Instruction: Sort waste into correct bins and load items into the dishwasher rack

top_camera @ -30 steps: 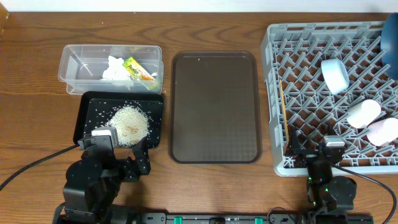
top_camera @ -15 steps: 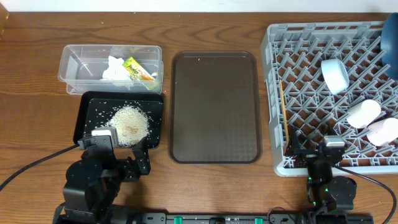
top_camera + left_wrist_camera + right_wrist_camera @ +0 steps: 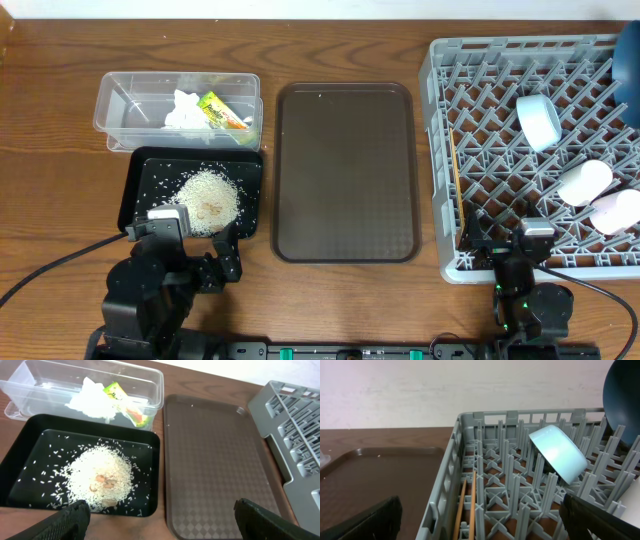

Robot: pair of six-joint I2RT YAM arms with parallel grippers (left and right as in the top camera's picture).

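Observation:
The grey dishwasher rack [image 3: 500, 120] at the right holds the light blue bowl [image 3: 538, 121], the pale cup [image 3: 585, 182], the pink cup [image 3: 617, 211], the dark blue plate [image 3: 629, 55] and the chopsticks [image 3: 456, 180]. The clear tub [image 3: 130, 100] holds the white tissue [image 3: 183, 110] and the yellow-green wrapper [image 3: 221, 110]. Rice [image 3: 207, 198] lies in the black tray [image 3: 140, 200]. My left gripper [image 3: 160, 522] is open and empty at the front left, near the black tray's front edge. My right gripper [image 3: 480, 517] is open and empty over the rack's front left corner.
A large brown serving tray [image 3: 346, 170] lies in the middle between the bins and the rack. The table's back edge runs along a white wall.

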